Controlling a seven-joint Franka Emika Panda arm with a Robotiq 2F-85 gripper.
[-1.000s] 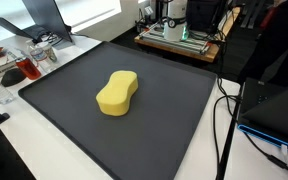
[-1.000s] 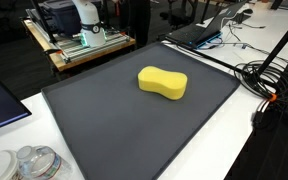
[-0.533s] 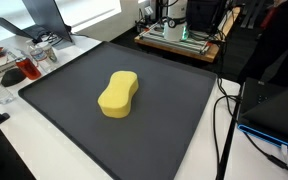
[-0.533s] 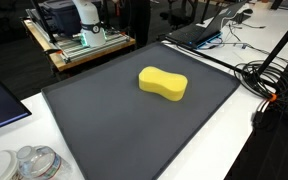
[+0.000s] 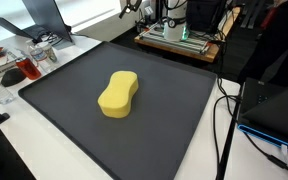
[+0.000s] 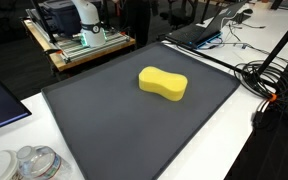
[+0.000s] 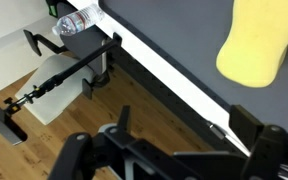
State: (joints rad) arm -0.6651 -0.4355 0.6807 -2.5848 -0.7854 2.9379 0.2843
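A yellow peanut-shaped sponge point(image 5: 118, 93) point(image 6: 163, 83) lies flat on a large black mat point(image 5: 74, 125) point(image 6: 114, 130), alone and untouched in both exterior views. In the wrist view my gripper point(image 7: 184, 120) is open, its two dark fingers point(image 7: 246, 120) spread wide with nothing between them. It hangs well above and away from the sponge point(image 7: 256, 45), over the white table edge point(image 7: 174, 85) and the wooden floor point(image 7: 94, 115). The gripper itself does not show clearly in either exterior view.
A plastic bottle point(image 7: 76, 22) and a black stand point(image 7: 69, 75) are beside the table. Clear containers point(image 6: 29, 163), a cup point(image 5: 14, 73), a laptop point(image 6: 199, 33), cables point(image 6: 269, 80) and an equipment cart point(image 5: 179, 35) ring the mat.
The sponge has stayed where it was. A small dark shape has come in at the top edge of an exterior view.
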